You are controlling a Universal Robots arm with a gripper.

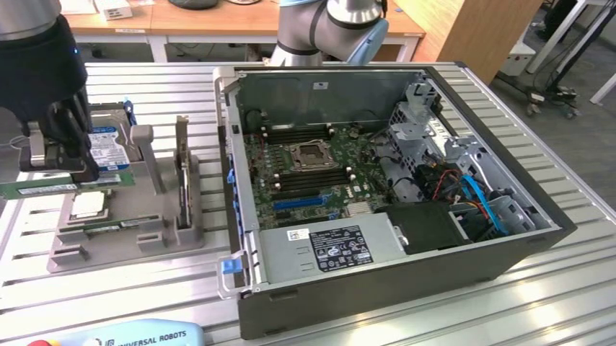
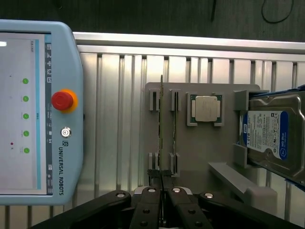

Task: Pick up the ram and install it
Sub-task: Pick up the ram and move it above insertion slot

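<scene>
Open computer case (image 1: 405,282) beside grey holder (image 2: 200,152); hard drive (image 2: 271,138), processor (image 2: 206,108) on it

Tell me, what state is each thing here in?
gripper: shut on the memory stick.
memory stick: held above the grey holder.
computer case: open, side panel off.
hard drive: lying flat in the grey holder.
processor chip: lying flat in its pocket.
screen: lit.

1. Arm (image 1: 347,11): silver-grey tubular segments with rounded joint housings.
2. Joint cap (image 1: 371,40): pale blue cover closing the end of a housing.
3. Gripper (image 1: 60,169): black boxy body beneath a silver collar, with grey metal parts lower down.
4. Linkage bars (image 2: 109,202): black angular bars on either side of the jaws.
5. Pivot pins (image 2: 151,190): four round silver heads set in a row across the bars.
</scene>
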